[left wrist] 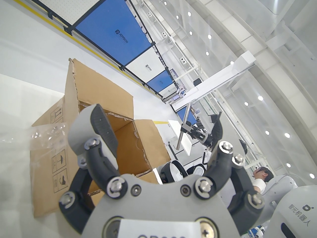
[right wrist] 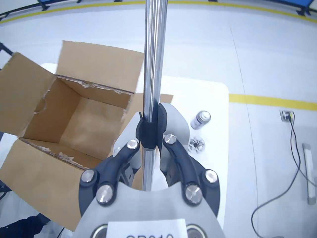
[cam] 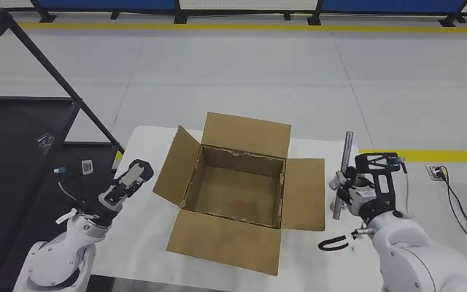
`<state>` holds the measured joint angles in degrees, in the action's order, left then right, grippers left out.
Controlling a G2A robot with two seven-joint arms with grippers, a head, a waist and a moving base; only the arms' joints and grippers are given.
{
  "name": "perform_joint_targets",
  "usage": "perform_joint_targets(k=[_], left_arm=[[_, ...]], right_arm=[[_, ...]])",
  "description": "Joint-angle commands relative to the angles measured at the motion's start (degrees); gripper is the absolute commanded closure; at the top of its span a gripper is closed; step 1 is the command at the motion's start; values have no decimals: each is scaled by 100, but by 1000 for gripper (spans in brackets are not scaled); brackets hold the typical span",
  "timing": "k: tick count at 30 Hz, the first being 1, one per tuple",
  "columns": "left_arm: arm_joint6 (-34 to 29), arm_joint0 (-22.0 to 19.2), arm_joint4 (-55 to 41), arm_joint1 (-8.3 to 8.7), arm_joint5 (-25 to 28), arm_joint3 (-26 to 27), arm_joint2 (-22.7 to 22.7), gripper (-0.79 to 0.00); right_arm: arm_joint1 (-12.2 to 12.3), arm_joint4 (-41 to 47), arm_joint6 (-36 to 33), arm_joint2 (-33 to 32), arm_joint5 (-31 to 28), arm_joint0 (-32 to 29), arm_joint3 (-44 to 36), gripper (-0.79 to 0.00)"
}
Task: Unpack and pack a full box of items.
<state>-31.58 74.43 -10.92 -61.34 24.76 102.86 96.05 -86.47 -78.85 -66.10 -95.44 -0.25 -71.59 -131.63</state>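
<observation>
Right gripper (cam: 341,184) clenched on a metal rod (cam: 346,150) beside the open cardboard box (cam: 241,135); left gripper (cam: 139,171) released.

The box stands in the middle of the white surface (cam: 146,146) with all four flaps folded outward. Just off its right flap, the right gripper (right wrist: 151,122) has its fingers (right wrist: 162,115) clamped around the middle of the rod (right wrist: 154,50), which is held well tilted above the surface (right wrist: 210,92), apart from the box (right wrist: 99,58). A small metal can (right wrist: 200,119) and a round flanged metal part (right wrist: 196,144) lie on the surface close to that gripper, and a black curved piece (cam: 333,245) lies nearer the robot. On the opposite side of the box (left wrist: 99,87), the left gripper (left wrist: 158,115) hangs near the left flap, its fingers (left wrist: 104,127) spread wide with nothing between them.
</observation>
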Motion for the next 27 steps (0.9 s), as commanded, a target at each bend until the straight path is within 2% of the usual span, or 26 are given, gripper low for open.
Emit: perform_joint_targets(k=[1, 7, 12, 27], left_arm=[[4, -23, 16, -1, -7, -2, -38, -785], [35, -82, 65, -4, -39, 6, -115, -785], [61, -96, 123, -2, -64, 41, -136, -785], [183, 98, 271, 4, -127, 263, -86, -785]], right_arm=[[26, 176, -166, -342, -7, -43, 289, 0], [118, 547, -350, -1025, -28, 87, 1657, 0], [198, 117, -417, -1149, 238, 414, 2811, 0], [429, 448, -30, -1340, -362, 1069, 4585, 0]])
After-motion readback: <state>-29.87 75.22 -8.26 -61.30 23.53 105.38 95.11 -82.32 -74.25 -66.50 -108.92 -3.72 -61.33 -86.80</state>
